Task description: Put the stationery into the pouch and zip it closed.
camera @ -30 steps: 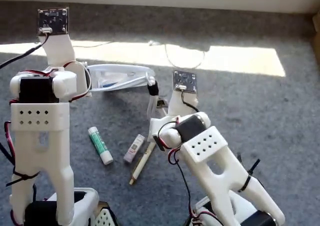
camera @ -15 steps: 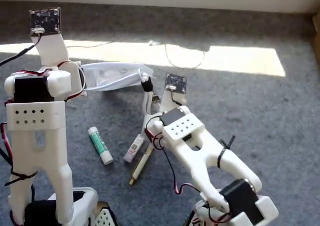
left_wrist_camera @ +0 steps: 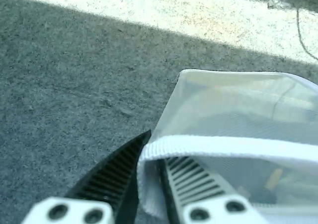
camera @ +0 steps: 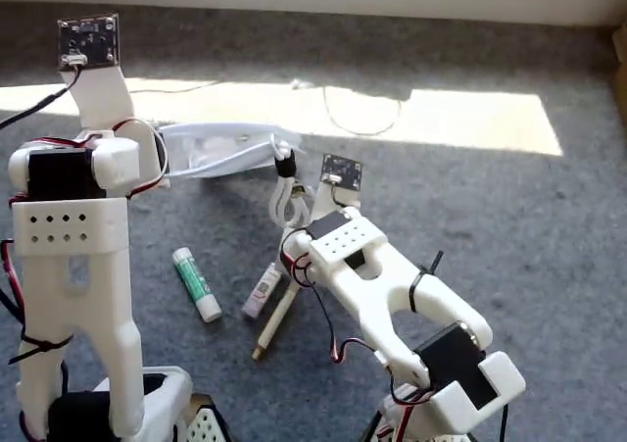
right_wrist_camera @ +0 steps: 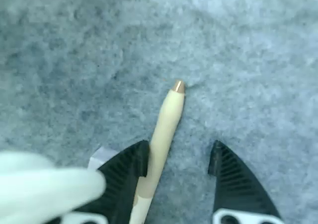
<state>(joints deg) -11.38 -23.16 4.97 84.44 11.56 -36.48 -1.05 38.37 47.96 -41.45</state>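
The translucent white pouch is held up over the grey carpet, and my left gripper is shut on its woven rim. A cream pen with a gold tip lies below it, beside a small white stick and a green-and-white glue stick. My right arm bends low over the pen's upper end. My right gripper is open just above the carpet, with the pen lying between its jaws, close against one finger.
A thin cable curls on a sunlit strip of carpet behind the pouch. Both arm bases stand at the near edge. Bare carpet stretches to the right.
My right arm has folded down and shifted left, bringing its gripper low over the pen. The left arm moved slightly left with the pouch, then held still.
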